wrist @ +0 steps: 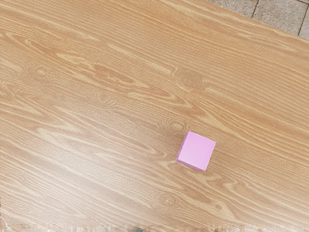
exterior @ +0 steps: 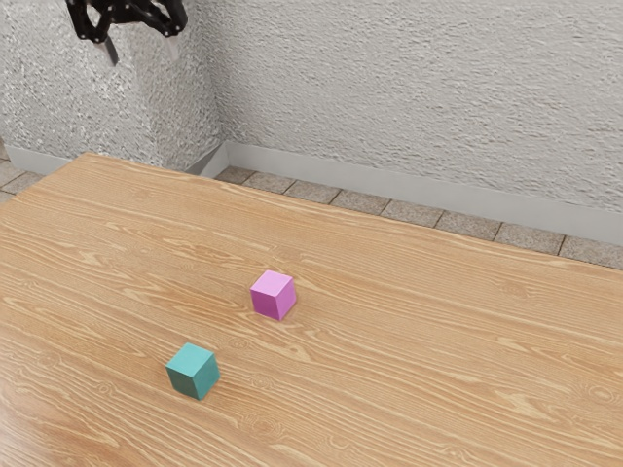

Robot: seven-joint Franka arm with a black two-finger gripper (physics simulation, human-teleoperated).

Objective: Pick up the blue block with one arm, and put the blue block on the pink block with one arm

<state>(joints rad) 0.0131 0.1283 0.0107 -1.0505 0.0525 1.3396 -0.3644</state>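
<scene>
Hanging high in the exterior view's upper left corner, the gripper (exterior: 141,47) is well clear of the table (exterior: 438,370), its 2 fingers spread apart with nothing between them. The blue block (exterior: 193,370), closer to teal in this render, sits on the wood near the front edge. The pink block (exterior: 274,295) stands near it, farther back and toward the exterior view's right; the 2 cubes are apart, not touching. I judge this to be the opening step: nothing is grasped yet and the reach has not begun.

From the wrist view, the pink block (wrist: 196,151) lies flat on the table (wrist: 96,96), with a strip of tiled floor (wrist: 280,12) beyond the table's edge.

Next, the hand likely needs to travel out over the blue block, line its fingers up with 2 opposite faces and descend around it.

No brand, label or writing is visible on either cube, the table or the wall.
</scene>
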